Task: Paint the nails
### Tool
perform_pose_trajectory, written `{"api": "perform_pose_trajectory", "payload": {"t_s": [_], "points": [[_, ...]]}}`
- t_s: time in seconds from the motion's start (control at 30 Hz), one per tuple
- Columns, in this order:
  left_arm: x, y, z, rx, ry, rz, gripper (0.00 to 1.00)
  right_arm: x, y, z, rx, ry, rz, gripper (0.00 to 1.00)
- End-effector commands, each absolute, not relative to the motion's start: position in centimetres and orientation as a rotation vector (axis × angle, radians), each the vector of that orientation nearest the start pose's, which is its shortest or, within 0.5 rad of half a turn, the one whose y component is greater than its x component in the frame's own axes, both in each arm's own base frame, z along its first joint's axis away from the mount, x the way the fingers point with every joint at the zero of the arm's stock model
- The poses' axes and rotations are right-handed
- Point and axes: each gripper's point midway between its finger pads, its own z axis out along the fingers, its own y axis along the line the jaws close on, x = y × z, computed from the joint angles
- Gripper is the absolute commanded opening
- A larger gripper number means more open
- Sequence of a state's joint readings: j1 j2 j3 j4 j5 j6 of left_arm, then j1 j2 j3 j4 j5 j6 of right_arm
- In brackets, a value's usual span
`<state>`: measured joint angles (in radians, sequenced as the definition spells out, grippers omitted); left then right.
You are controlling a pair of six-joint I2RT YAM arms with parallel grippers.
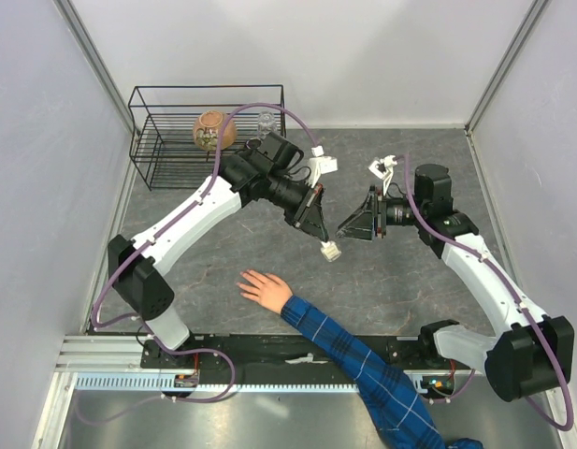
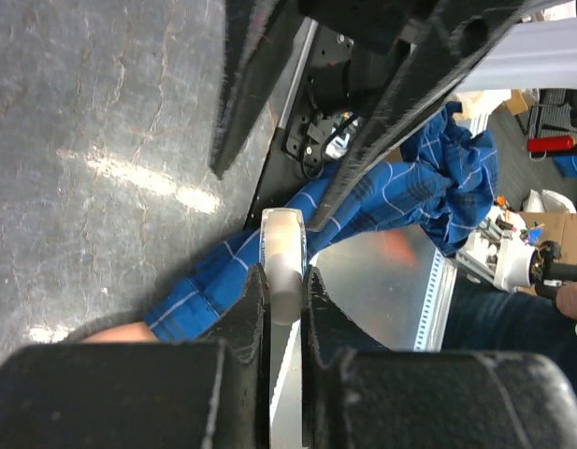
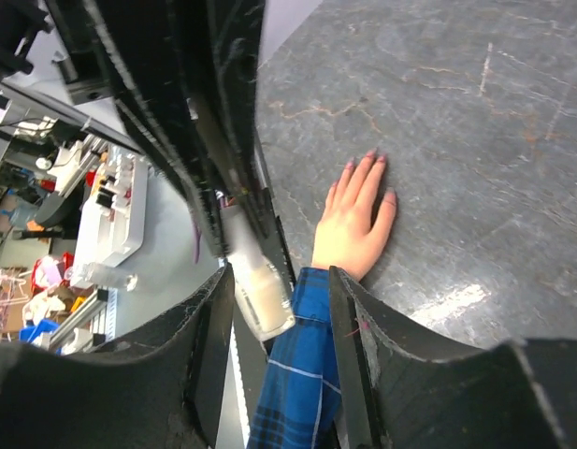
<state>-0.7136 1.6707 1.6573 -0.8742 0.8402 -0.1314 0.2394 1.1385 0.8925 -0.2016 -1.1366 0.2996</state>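
Note:
A bare hand lies flat on the grey table, its arm in a blue plaid sleeve. Its nails show at the fingertips in the right wrist view. My left gripper is shut on the white cap of a small clear bottle and holds it above the table, right of the hand. My right gripper is open just right of the bottle. In the right wrist view the bottle shows between my open jaws, close to the left finger; I cannot tell if they touch.
A black wire basket stands at the back left with a brown round object and a clear glass item in it. A metal rail runs along the near edge. Grey walls close in both sides.

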Motion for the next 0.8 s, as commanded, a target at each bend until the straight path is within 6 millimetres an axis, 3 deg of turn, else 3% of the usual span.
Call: {"api": "perform_pose_trajectory", "payload": {"t_s": [0.0, 0.17, 0.37, 0.63, 0.77], "points": [[20.5, -34.6, 28.5, 1.164, 2.181, -1.397, 0.02, 20.5, 23.1, 27.2, -0.815, 1.811, 1.551, 0.53], [21.5, -34.9, 28.9, 1.162, 2.157, -1.37, 0.02, 19.1, 23.9, 26.6, -0.843, 1.836, 1.599, 0.57], [21.4, -34.9, 29.5, 1.169, 2.133, -1.372, 0.02, 19.2, 24.2, 26.6, -0.855, 1.837, 1.603, 0.48], [21.7, -35.1, 29.8, 1.169, 2.123, -1.377, 0.02, 19.4, 24.6, 26.3, -0.868, 1.843, 1.604, 0.57], [21.6, -35.1, 29.9, 1.174, 2.115, -1.381, 0.02, 19.4, 24.7, 26.3, -0.871, 1.844, 1.613, 0.53]]}}
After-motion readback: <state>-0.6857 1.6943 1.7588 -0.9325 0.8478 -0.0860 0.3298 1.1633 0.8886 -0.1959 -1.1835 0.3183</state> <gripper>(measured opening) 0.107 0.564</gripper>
